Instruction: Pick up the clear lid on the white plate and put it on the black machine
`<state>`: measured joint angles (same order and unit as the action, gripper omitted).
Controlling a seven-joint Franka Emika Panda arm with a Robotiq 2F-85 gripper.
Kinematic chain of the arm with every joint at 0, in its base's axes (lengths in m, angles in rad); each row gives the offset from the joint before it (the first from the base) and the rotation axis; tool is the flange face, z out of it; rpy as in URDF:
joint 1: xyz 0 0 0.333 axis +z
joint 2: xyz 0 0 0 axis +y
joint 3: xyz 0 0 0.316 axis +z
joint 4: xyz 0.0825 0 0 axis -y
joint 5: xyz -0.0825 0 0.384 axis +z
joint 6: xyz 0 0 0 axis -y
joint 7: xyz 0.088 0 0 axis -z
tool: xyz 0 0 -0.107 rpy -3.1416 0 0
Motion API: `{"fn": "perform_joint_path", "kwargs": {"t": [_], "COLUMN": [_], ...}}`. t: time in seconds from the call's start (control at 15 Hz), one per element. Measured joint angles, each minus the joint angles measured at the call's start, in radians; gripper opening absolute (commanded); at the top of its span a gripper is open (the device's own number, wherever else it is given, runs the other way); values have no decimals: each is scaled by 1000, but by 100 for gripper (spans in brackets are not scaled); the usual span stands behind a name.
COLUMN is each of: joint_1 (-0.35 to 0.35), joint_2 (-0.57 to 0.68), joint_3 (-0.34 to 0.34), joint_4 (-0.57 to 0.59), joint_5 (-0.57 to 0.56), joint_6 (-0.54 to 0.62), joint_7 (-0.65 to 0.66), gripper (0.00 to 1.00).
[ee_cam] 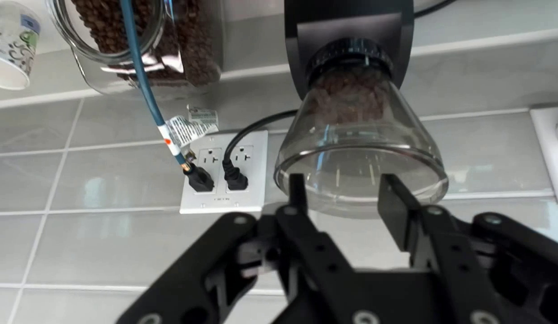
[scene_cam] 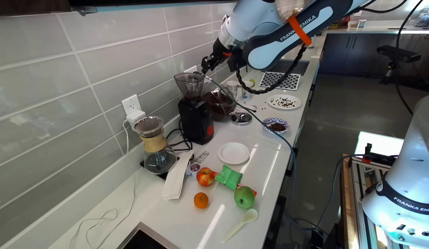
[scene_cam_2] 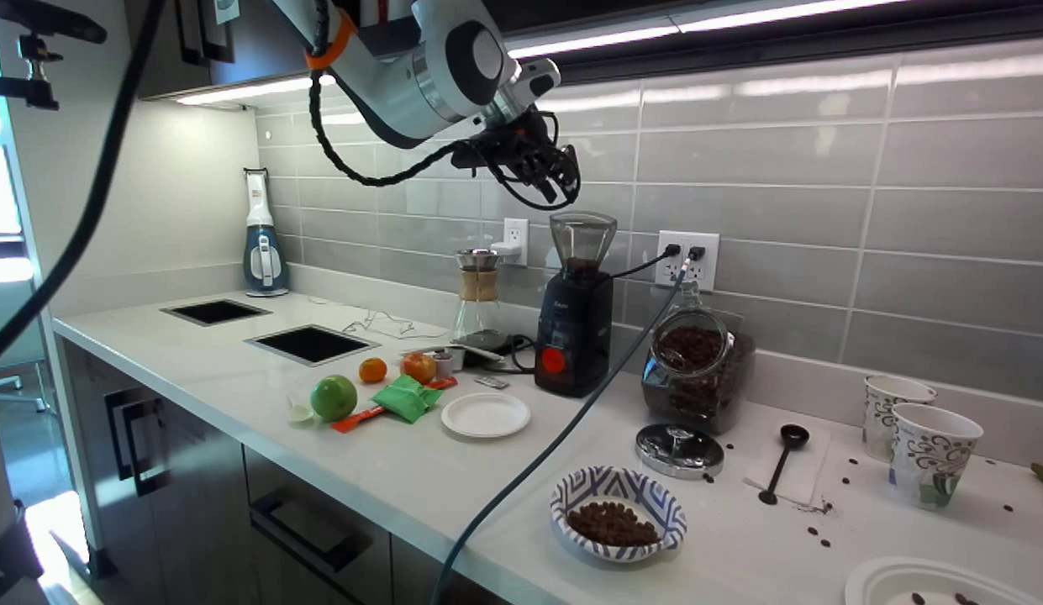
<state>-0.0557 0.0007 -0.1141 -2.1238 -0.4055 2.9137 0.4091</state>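
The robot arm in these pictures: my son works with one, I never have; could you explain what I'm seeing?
The machine is a robot arm, mostly white, reaching over a kitchen counter. Two pictures come from cameras standing outside the robot; the remaining one comes from a camera on its wrist, looking past its black jaws. Those jaws stand apart near the top of a black machine with a smoky container, and I see nothing between them. On the counter are, among other things, a white plate, a green apple, a patterned bowl of dark beans and a glass jar with more. The job is to put a clear lid from the plate onto the black machine. It isn't on the plate; whether it sits on the container I can't tell for sure.
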Motion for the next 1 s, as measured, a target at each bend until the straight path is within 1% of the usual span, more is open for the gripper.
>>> {"fn": "perform_joint_path", "kwargs": {"t": [0.2,0.67,1.0], "joint_1": [2,-3,-63], "joint_2": [-71,-238,-354], "joint_3": [9,19,73], "joint_4": [-68,-234,-310], "joint_5": [7,-11,-94], "joint_6": [-52,-54,-94], "joint_7": [2,51,162], "gripper": [100,100,100]}}
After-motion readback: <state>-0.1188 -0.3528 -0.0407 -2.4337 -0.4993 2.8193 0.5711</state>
